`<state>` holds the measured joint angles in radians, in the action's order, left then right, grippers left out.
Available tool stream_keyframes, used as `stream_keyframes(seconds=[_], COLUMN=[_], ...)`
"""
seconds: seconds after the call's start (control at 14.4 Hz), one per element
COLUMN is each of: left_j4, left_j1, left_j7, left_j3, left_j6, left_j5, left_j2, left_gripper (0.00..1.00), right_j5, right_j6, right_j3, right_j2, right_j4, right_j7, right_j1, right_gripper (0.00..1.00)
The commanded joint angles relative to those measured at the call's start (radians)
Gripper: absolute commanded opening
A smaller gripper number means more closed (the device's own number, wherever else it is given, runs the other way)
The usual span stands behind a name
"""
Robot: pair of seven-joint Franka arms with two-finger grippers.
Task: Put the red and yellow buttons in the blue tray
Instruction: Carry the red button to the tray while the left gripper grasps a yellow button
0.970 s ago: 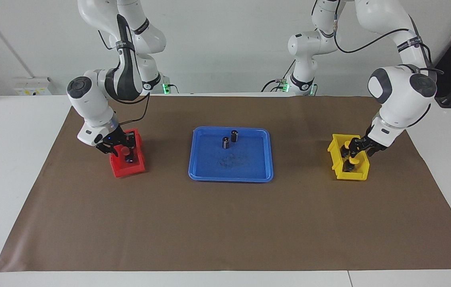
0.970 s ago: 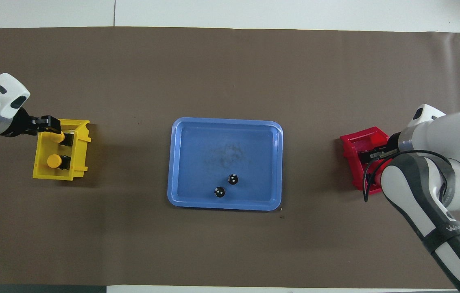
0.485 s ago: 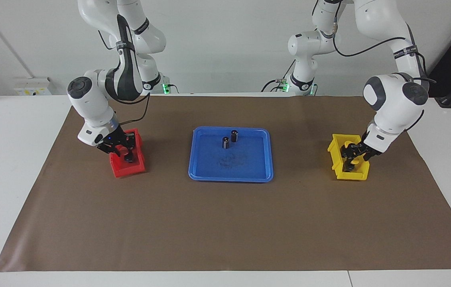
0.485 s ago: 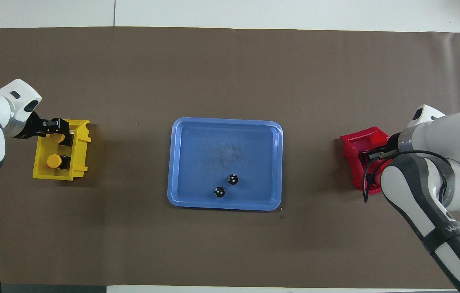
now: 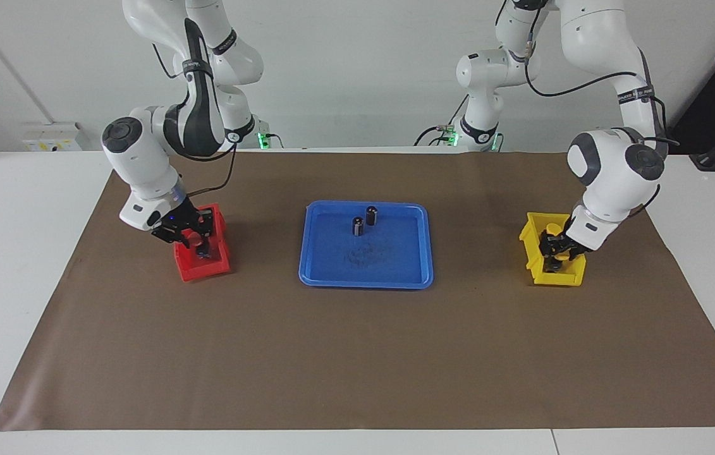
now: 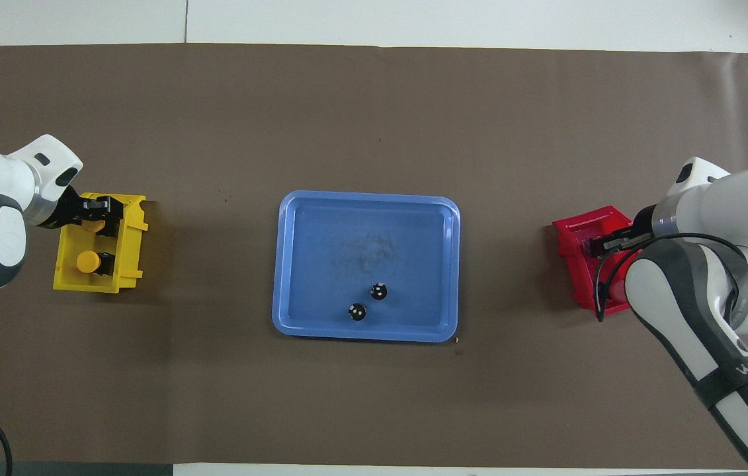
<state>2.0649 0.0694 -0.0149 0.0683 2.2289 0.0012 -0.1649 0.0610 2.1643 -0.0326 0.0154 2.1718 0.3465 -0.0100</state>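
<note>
My right gripper (image 5: 189, 239) is down in the small red bin (image 5: 202, 270), shut on a red button (image 5: 188, 238) whose cap shows between the fingertips. In the overhead view the right gripper (image 6: 602, 244) is mostly clear of its own arm. My left gripper (image 5: 556, 251) reaches into the yellow bin (image 5: 537, 275), over one yellow button (image 6: 90, 225). A second yellow button (image 6: 87, 262) lies beside it in the same bin, nearer to the robots. The blue tray (image 5: 366, 282) sits mid-table and holds no coloured buttons.
Two capless dark cylinders (image 5: 358, 226) (image 5: 371, 215) stand in the tray's half nearer to the robots. A brown mat (image 5: 357, 354) covers the table. The red bin (image 6: 575, 264) lies skewed at the right arm's end, the yellow bin (image 6: 125, 264) at the left arm's end.
The right gripper has closed on the red button in the red bin. The left gripper has come down lower into the yellow bin, over the button farther from the robots.
</note>
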Motion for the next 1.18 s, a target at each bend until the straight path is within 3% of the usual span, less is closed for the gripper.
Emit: stream_keyframes(seconds=[0.0, 0.14, 0.28, 0.42, 0.62, 0.76, 0.9, 1.11], left_j4=[0.023, 0.023, 0.023, 0.023, 0.021, 0.008, -0.058, -0.305], left_j1=[0.004, 0.006, 0.006, 0.006, 0.006, 0.009, 0.023, 0.010], left_j7=[0.006, 0.006, 0.006, 0.006, 0.004, 0.004, 0.004, 0.007], left_j3=[-0.007, -0.007, -0.007, -0.007, -0.007, -0.007, -0.005, -0.007], left_j6=[0.025, 0.023, 0.023, 0.023, 0.017, 0.003, -0.099, -0.430], left_j5=[-0.012, -0.012, -0.012, -0.012, -0.012, -0.012, -0.012, -0.038], left_j2=[0.018, 0.018, 0.018, 0.018, 0.018, 0.018, 0.031, 0.041], left_gripper=[0.67, 0.67, 0.62, 0.47, 0.15, 0.05, 0.03, 0.05], right_j5=[0.023, 0.023, 0.016, 0.011, 0.010, 0.014, 0.008, 0.003], right_j6=[-0.130, -0.228, -0.297, -0.299, -0.230, -0.184, -0.124, -0.104], right_j3=[0.005, 0.010, 0.010, 0.010, 0.010, 0.010, 0.010, 0.008], right_j2=[0.052, 0.089, 0.138, 0.167, 0.195, 0.225, 0.282, 0.403], right_j4=[-0.148, -0.275, -0.410, -0.464, -0.460, -0.472, -0.481, -0.589], right_j7=[0.025, -0.029, -0.197, -0.407, -0.692, -0.809, -0.904, -0.982], right_j1=[0.004, -0.016, -0.109, -0.206, -0.365, -0.433, -0.490, -0.550], right_gripper=[0.43, 0.43, 0.43, 0.43, 0.43, 0.43, 0.43, 0.43])
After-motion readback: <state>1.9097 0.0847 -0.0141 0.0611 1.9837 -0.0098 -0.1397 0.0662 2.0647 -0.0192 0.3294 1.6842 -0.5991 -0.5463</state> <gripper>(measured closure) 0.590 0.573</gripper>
